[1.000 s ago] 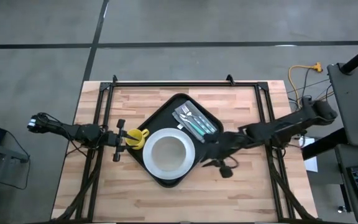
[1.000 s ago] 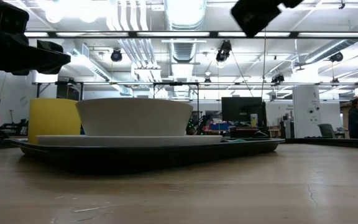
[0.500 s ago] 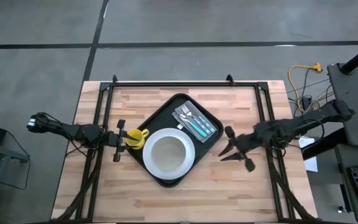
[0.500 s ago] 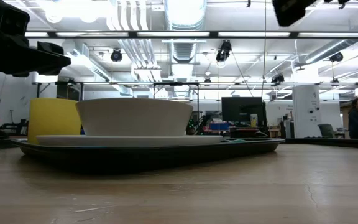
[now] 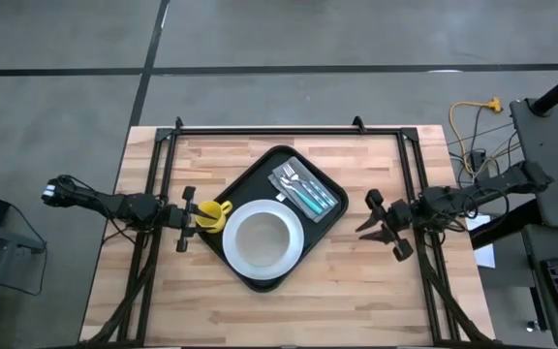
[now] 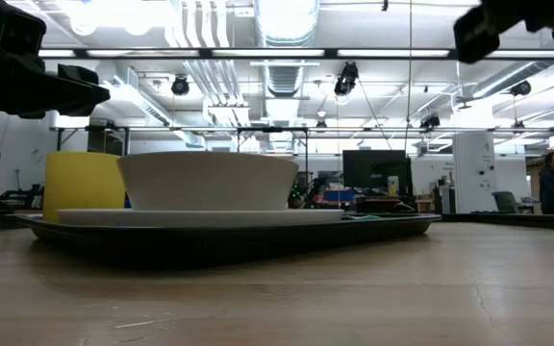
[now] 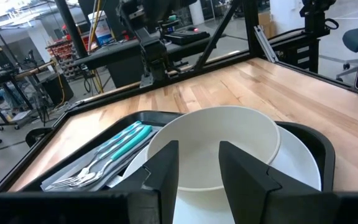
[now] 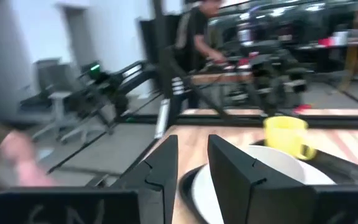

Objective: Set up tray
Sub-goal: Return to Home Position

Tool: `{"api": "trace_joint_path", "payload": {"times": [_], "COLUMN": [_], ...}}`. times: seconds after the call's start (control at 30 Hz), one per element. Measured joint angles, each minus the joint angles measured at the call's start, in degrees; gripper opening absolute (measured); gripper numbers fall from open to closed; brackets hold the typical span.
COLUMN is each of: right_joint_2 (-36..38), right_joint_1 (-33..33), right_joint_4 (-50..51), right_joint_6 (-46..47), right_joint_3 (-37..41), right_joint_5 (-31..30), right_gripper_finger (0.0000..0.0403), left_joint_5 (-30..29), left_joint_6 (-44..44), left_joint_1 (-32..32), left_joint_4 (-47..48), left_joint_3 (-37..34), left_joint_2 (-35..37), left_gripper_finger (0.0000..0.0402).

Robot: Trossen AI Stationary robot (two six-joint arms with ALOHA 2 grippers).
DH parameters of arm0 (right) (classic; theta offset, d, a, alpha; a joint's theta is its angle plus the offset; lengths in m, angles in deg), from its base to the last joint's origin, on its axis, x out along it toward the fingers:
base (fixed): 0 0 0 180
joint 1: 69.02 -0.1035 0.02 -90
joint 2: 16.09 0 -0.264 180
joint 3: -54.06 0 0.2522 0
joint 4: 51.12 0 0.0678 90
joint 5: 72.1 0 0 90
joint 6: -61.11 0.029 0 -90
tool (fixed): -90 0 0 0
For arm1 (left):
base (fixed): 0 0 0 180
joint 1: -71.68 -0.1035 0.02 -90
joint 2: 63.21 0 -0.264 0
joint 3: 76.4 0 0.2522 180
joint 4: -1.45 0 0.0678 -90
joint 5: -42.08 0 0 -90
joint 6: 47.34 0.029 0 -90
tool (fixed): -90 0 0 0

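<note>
Two low arms flank the tray (image 5: 258, 182).
Right gripper (image 5: 369, 215) and left gripper (image 5: 188, 215) point at it, fingers spread, empty.

I found the black, raised-rim tray (image 5: 256, 184) lying flat, turned cornerwise, between my pincers: just beside the left pincer (image 5: 186, 218), farther from the right pincer (image 5: 377, 226).

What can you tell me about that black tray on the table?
The tray is black, rectangular with rounded corners and a raised rim, lying flat and turned diagonally on the wooden table. It carries a white plate with a bowl, a yellow mug and cutlery on a gray napkin.
</note>
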Motion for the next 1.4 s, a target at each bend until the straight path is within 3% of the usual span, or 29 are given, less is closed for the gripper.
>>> {"api": "trace_joint_path", "payload": {"times": [0.1, 0.33, 0.6, 1.07, 1.4], "right_joint_2": [3.23, 10.20, 19.34, 33.36, 33.39], "right_joint_1": [0.02, 0.00, 0.01, 0.02, 0.01], "right_joint_4": [-0.86, -0.93, -1.07, 7.76, 8.53], "right_joint_6": [1.48, 1.46, 0.99, 0.16, 0.40], "right_joint_3": [2.28, 5.90, 7.83, 8.75, 8.51], "right_joint_5": [-3.48, -3.72, 4.54, 5.70, 18.50], "right_gripper_finger": [0.0085, 0.0082, 0.0069, 0.0082, 0.0076], "left_joint_5": [-0.01, -0.01, -0.01, -0.01, 0.00], "left_joint_6": [0.00, -0.01, 0.00, 0.01, 0.01], "left_joint_1": [0.00, 0.00, 0.00, 0.00, 0.00], "left_joint_4": [0.01, 0.01, -0.01, -0.01, 0.00], "left_joint_3": [0.01, -0.01, 0.00, 0.01, 0.00], "left_joint_2": [0.00, 0.00, 0.00, 0.00, -0.35], "left_gripper_finger": [0.0101, 0.0101, 0.0101, 0.0101, 0.0101]}}
